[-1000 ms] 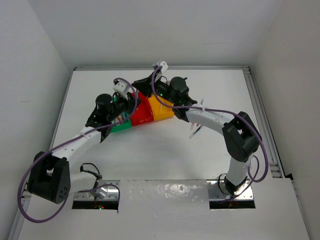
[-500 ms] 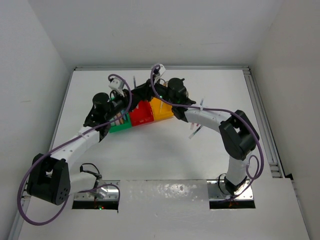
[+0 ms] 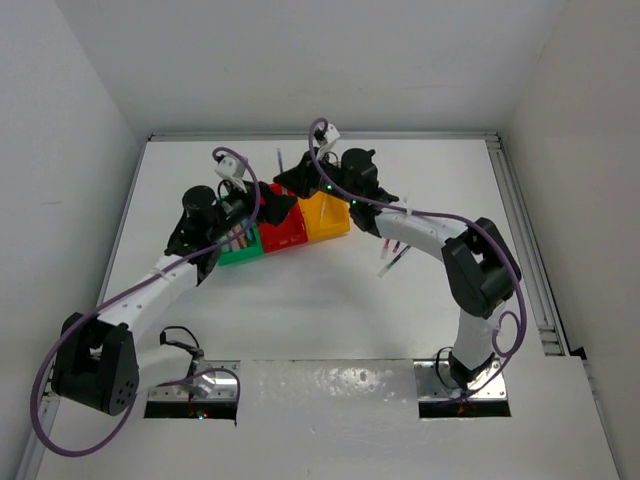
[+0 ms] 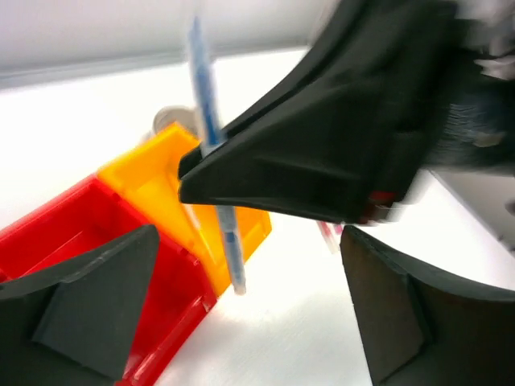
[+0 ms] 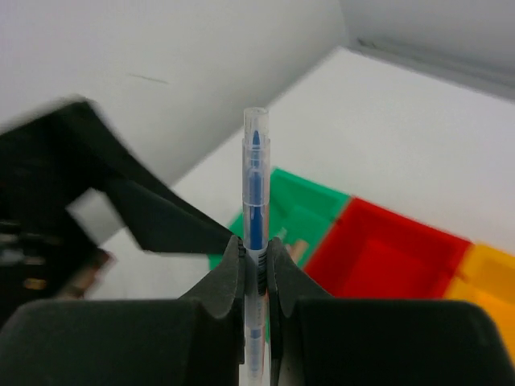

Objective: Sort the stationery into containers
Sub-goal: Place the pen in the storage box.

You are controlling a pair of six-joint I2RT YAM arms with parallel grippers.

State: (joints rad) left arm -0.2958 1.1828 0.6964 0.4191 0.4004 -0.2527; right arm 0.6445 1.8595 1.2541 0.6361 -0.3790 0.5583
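Right wrist view, nearest: right pincer [image 5: 256, 251] clamped narrow on a thin clear plastic pen with a blue core [image 5: 256, 185], which stands upright at frame centre.

Behind it, toward lower right, joined in a row: green open-top plastic bin [image 5: 310, 211], red open-top plastic bin [image 5: 386, 251], yellow open-top plastic bin [image 5: 489, 283].

Left wrist view: left pincer [image 4: 249, 318] stands wide, with the pen between the jaws. The top view does not show this. The right pincer's black body fills the upper right and blocks the far surface. The pen's lower end shows against the yellow bin's near wall. Cannot tell whether it is over the bin.

Top view: loose thin pens with reddish marks [image 3: 392, 258] lie on the white surface [image 3: 300, 310], right of the yellow bin and just beside the right arm. Tan pieces [image 3: 238, 238] lie in the green bin.
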